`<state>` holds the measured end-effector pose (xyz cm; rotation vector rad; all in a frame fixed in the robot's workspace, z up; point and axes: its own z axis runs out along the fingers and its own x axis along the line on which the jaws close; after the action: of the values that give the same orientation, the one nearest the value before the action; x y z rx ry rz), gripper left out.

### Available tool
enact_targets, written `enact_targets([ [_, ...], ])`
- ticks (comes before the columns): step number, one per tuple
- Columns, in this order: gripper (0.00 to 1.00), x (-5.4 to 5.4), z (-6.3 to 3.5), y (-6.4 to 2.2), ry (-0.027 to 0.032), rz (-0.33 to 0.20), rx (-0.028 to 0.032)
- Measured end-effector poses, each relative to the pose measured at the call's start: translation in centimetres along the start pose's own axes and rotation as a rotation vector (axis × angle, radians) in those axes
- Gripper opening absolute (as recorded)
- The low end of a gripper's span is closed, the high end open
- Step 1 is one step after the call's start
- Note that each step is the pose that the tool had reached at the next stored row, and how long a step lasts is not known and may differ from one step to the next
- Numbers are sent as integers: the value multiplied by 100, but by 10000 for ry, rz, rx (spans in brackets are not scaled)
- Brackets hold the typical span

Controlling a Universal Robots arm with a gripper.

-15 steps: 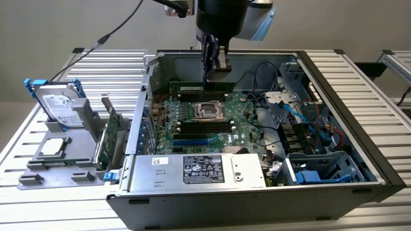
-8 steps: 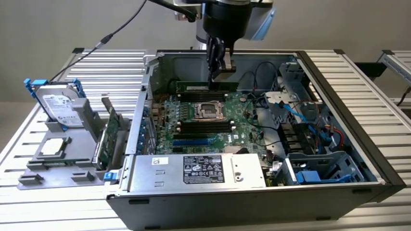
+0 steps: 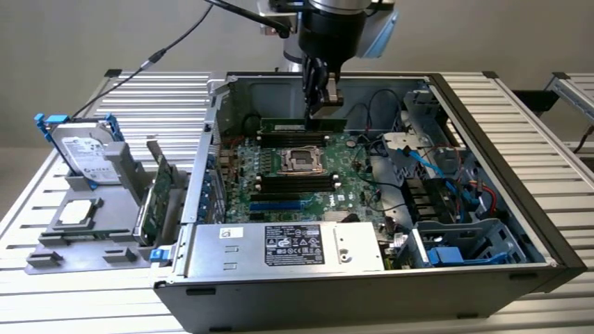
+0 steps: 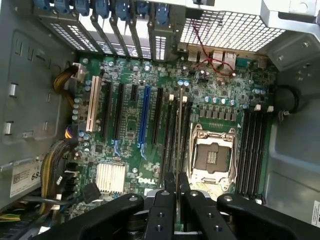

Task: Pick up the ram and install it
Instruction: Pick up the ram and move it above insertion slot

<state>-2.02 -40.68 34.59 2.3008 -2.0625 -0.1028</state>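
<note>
1. As the gripper [image 3: 321, 111] hangs inside the open computer case [image 3: 269, 90], its jaws pinch the ram [image 3: 299, 126] by its upper edge, right of the stick's middle in the exterior view.
2. The ram stands on edge above the motherboard [image 3: 348, 163], its long axis level and running across the exterior view from left to right.
3. In the wrist view it shows edge-on, parallel with the black memory slots [image 4: 166, 140] beside the CPU socket [image 4: 212, 155].

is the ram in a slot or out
Cannot tell; the ram stands on edge, gripped by the claw, right at the slots beside the cpu socket.
</note>
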Motion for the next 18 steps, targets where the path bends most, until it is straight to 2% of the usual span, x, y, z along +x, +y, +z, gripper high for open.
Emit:
enact_targets([
  [6, 14, -44, 65, -12, -13, 163, 8],
  [10, 14, -62, 76, -15, -18, 298, 66],
  [12, 14, -79, 83, -17, -14, 342, 135],
  [15, 14, -111, 95, -22, -3, 387, 284],
  [18, 14, -135, 116, -25, 22, 421, 388],
])
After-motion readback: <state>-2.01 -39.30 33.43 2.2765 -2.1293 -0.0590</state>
